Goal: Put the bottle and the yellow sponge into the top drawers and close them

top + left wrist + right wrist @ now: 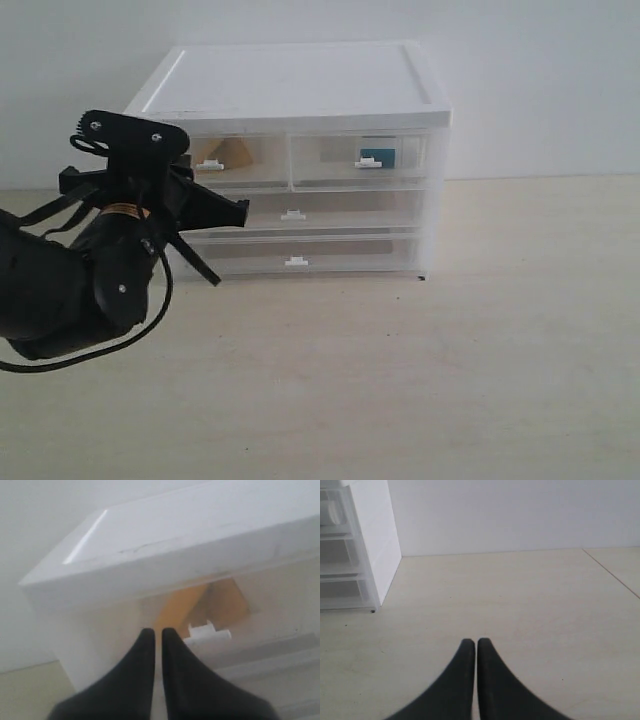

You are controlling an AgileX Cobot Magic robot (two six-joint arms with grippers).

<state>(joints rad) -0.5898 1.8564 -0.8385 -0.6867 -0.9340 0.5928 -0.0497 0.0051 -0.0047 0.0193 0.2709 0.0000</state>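
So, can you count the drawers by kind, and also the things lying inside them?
Half-width drawers: 2 (left, right)
Full-width drawers: 2 (middle, bottom)
Sponge: 1
Bottle: 1
Total: 6

Left arm (70, 285) trails behind and below its pincer, cable looped beneath; left gripper (154, 631) fingers drawn together, apparently a hairline apart. Right gripper (472, 641) fingers likewise together, tips level
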